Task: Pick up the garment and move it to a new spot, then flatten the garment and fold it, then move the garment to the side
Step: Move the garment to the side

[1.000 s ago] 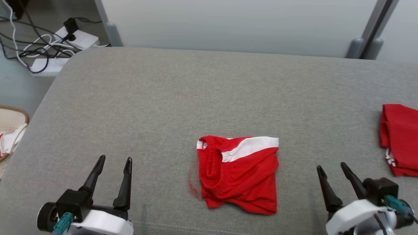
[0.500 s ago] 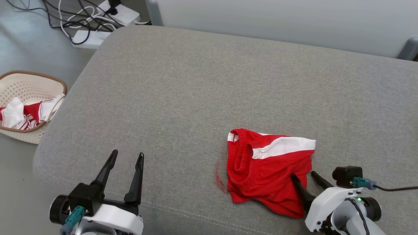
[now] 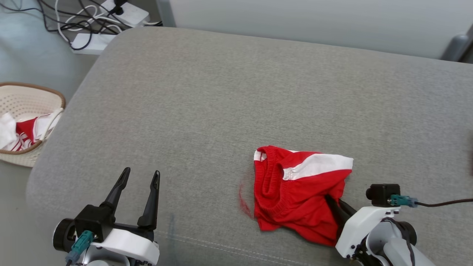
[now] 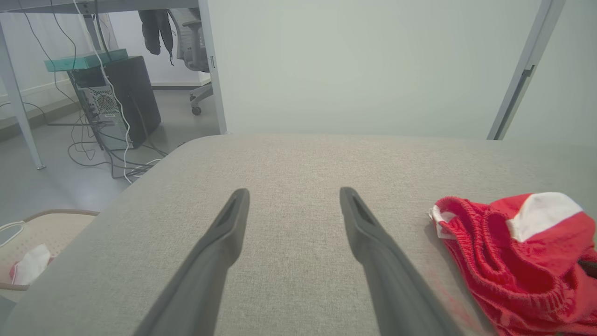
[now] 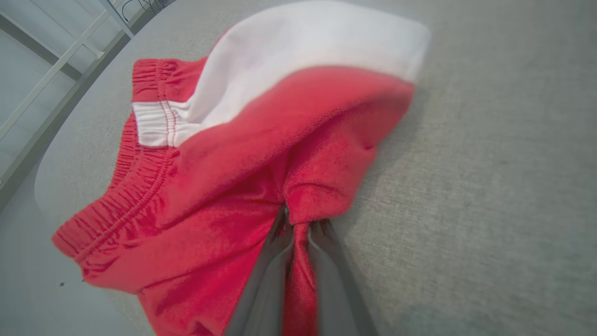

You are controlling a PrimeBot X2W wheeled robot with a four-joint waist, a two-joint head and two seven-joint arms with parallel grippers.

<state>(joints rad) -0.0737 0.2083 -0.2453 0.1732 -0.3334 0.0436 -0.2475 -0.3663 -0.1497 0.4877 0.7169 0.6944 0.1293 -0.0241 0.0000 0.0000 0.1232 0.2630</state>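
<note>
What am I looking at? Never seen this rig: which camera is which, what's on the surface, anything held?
A wheeled robot with two arms, each ending in a two-fingered gripper. The wide picture is from its head, looking down; the other two are from wrist cameras, one per arm. On the grey cushion lies a pair of red shorts with a white stripe. The right gripper is shut on a fold of them. The left gripper is open, holding nothing. A basket with more clothes sits on the floor to the left.
</note>
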